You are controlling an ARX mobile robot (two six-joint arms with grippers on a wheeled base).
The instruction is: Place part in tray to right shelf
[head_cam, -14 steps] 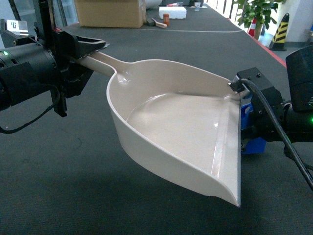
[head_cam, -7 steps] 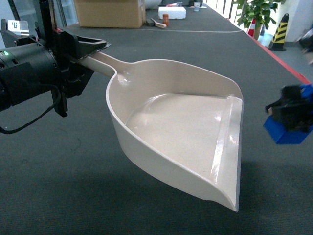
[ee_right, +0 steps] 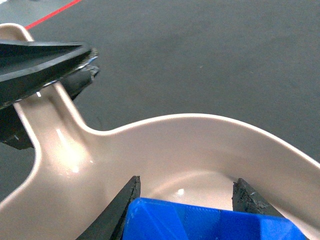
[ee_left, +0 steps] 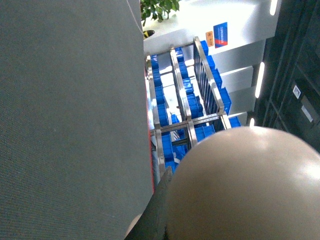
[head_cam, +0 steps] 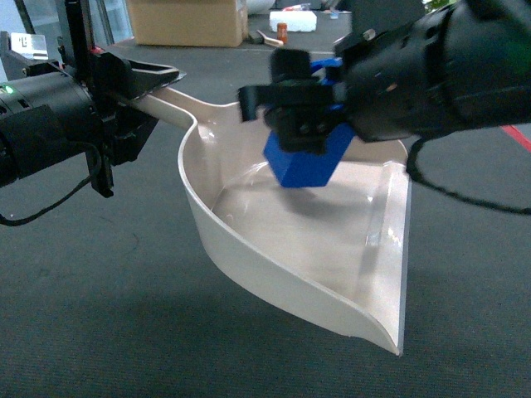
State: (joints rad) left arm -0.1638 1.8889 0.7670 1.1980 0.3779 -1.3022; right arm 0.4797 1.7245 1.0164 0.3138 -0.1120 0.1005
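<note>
The right gripper [head_cam: 303,124] hangs over the middle of the tray [head_cam: 249,249], its jaws shut on the part [head_cam: 305,162]; the wrist view shows one dark finger [ee_right: 117,212] on each side of the blue block, pressing its flanks. The part is tilted and looks to be clear of the tray floor, casting a shadow just beneath it, though how much air is left I cannot tell. The left gripper [head_cam: 137,83] has its jaws closed on the tray's handle [head_cam: 170,99] and holds the scoop off the dark floor [head_cam: 99,315], open front edge lower and toward the camera. In the left wrist view the tray's underside [ee_left: 245,185] fills the foreground, and beyond it stands the shelf [ee_left: 185,115], a steel rack stacked with blue crates [ee_left: 165,95], well apart from the tray. The step in hand, as I judge it, is dropping the part into the tray; carrying the tray to the shelf has not begun. The next move calls for lowering the part close to the tray floor, toward the deeper handle end, then opening the jaws and lifting straight up. Since the tray slopes down to its open lip, a release from height could send the block sliding out, so the left arm may need to level the scoop first.
</note>
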